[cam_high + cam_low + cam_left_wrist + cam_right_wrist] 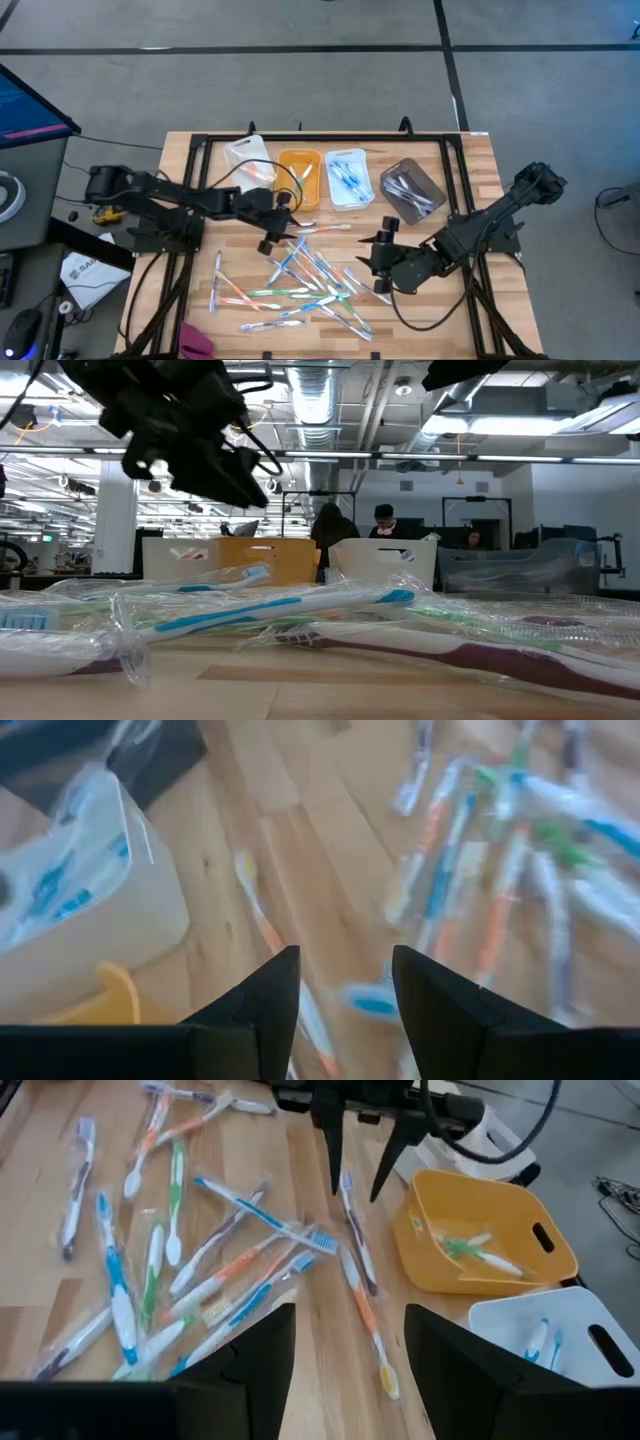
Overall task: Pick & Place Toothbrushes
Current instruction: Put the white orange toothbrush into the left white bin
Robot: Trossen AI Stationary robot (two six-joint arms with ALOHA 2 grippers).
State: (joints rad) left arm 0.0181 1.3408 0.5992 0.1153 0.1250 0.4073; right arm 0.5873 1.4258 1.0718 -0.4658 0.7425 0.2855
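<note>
Presently we list: wrapped toothbrushes (305,285), loose pile mid-bench (470,165), just short of the orange bin (299,178); a few already lie in that bin and in the white bin (348,178) beside it. Left claw (278,224), jaws apart and empty, above the pile's edge nearest the orange bin. Right claw (381,247), likewise parted and empty, off the pile's far side. Step, we judge: reaching to pick. Next: lower over one brush, close.
</note>
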